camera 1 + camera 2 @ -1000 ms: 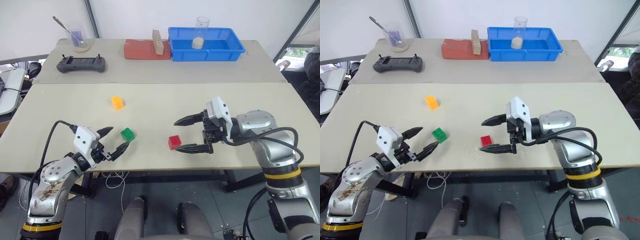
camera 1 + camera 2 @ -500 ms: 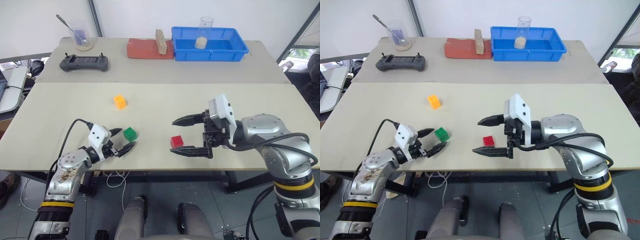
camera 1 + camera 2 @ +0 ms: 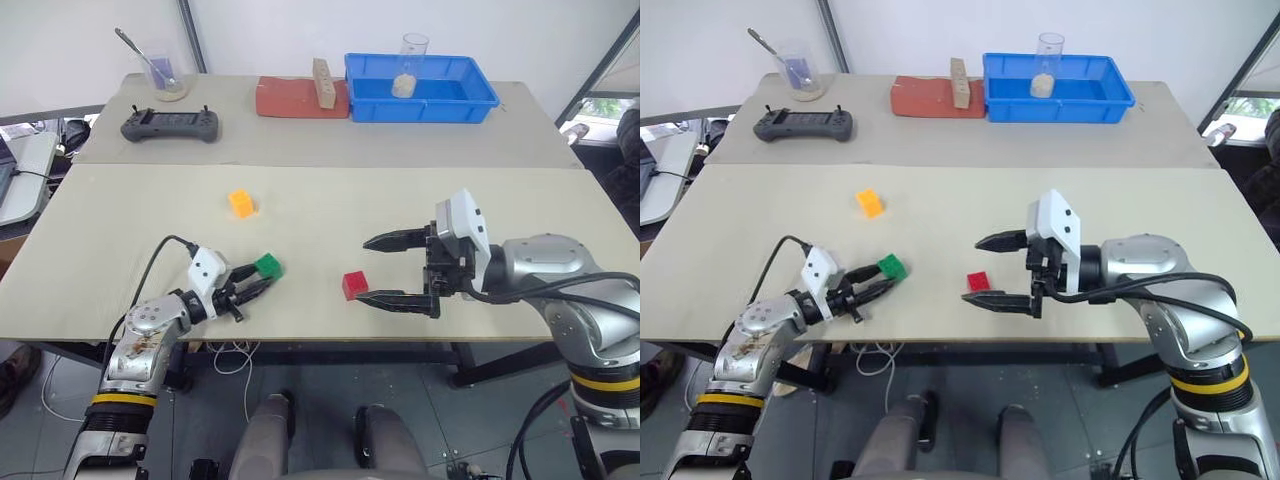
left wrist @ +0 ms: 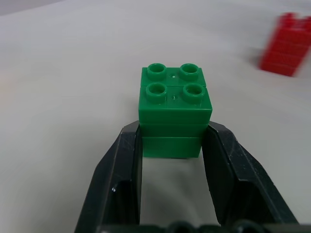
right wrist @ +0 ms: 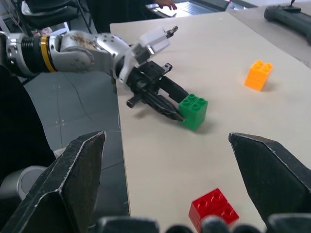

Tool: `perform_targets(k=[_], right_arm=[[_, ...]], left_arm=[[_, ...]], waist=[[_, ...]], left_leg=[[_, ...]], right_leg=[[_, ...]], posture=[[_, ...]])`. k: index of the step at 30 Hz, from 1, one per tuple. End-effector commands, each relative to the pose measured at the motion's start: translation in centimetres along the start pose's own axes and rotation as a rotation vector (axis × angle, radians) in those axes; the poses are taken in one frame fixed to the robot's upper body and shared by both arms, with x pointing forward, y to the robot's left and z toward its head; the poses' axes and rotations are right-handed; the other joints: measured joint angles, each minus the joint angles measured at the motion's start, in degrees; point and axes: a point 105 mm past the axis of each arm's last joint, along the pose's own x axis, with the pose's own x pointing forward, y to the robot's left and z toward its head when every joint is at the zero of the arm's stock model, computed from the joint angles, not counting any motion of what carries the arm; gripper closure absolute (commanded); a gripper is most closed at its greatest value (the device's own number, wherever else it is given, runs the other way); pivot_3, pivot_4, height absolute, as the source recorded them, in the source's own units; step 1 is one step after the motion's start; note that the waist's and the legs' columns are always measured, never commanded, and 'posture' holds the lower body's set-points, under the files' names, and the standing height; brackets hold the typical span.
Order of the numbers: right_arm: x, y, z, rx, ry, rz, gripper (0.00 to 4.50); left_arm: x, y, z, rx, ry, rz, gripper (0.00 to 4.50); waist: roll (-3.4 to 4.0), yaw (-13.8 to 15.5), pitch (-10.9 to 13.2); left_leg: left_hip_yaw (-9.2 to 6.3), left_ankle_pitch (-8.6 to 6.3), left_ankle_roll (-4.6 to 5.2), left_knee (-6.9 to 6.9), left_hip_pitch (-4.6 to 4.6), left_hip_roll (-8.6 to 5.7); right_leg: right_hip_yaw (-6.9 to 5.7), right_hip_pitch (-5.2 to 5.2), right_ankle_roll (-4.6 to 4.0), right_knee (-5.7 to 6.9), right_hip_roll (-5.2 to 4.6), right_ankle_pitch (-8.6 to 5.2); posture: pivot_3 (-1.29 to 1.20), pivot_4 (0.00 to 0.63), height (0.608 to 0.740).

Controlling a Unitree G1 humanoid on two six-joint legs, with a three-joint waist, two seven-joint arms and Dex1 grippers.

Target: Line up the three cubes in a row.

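My left gripper (image 3: 266, 277) is shut on the lower sides of the green cube (image 3: 267, 265), which rests on the table near the front edge. In the left wrist view both black fingers (image 4: 124, 165) press against the green cube (image 4: 174, 109). A red cube (image 3: 354, 285) lies to the right of it, just off the lower fingertip of my right gripper (image 3: 365, 270), which is open wide, points left and holds nothing. The orange-yellow cube (image 3: 241, 203) sits farther back on the left. All three cubes appear in the right wrist view, the red one (image 5: 214, 206) nearest.
On the rear table stand a blue bin (image 3: 420, 92) with a clear cup in it, a red-brown slab (image 3: 288, 98) with a tan wooden block (image 3: 321, 82), a black controller (image 3: 170, 125) and a glass with a spoon (image 3: 162, 78). The table's front edge (image 3: 300, 338) runs close under both grippers.
My left gripper moved right onto the green cube and closed on it. My right gripper stayed open and drew back slightly to the right of the red cube.
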Motion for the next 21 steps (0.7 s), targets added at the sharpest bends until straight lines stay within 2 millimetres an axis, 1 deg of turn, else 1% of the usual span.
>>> perform_targets(k=[1,6,10,15,21], right_arm=[[-1.0,0.1,1.4,-0.06,-0.027,-0.022,0.0],[-1.4,0.0,1.0,-0.052,-0.01,-0.055,0.0],[-1.7,0.0,0.9,-0.048,-0.005,-0.074,0.0],[-2.1,0.1,0.6,-0.039,0.005,-0.105,0.0],[-2.2,0.1,0.6,-0.036,0.008,-0.116,0.0]], left_arm=[[1.0,-2.0,2.0,0.113,-0.019,-0.194,3.22],[2.7,-2.3,1.5,0.148,0.01,-0.302,3.22],[3.3,-2.2,0.9,0.161,0.03,-0.358,3.22],[4.1,-0.9,0.8,0.175,0.035,-0.353,3.22],[4.4,-0.6,0.6,0.185,0.041,-0.379,3.22]], waist=[[0.0,0.0,0.0],[-0.01,0.0,0.0],[-0.01,-0.1,0.0],[-0.03,0.0,0.0],[-0.03,0.0,0.0]], left_leg=[[0.03,0.0,0.0,0.0,0.0,0.01],[0.1,0.0,0.02,0.0,0.0,0.06],[0.14,0.07,0.15,0.03,-0.01,0.03],[0.15,0.07,0.21,0.1,-0.02,0.05],[0.16,0.07,0.27,0.13,-0.02,0.04]], right_leg=[[0.0,0.0,0.0,0.0,0.0,0.0],[-0.02,0.01,-0.01,-0.03,0.03,-0.01],[0.0,0.01,0.02,-0.02,0.06,0.0],[-0.01,0.03,0.04,-0.02,0.18,0.0],[-0.01,0.05,0.06,-0.02,0.17,0.0]], posture=[[0.0,0.15,0.74],[0.0,0.15,0.74],[0.0,0.15,0.74],[0.0,0.15,0.74],[0.0,0.15,0.74]])
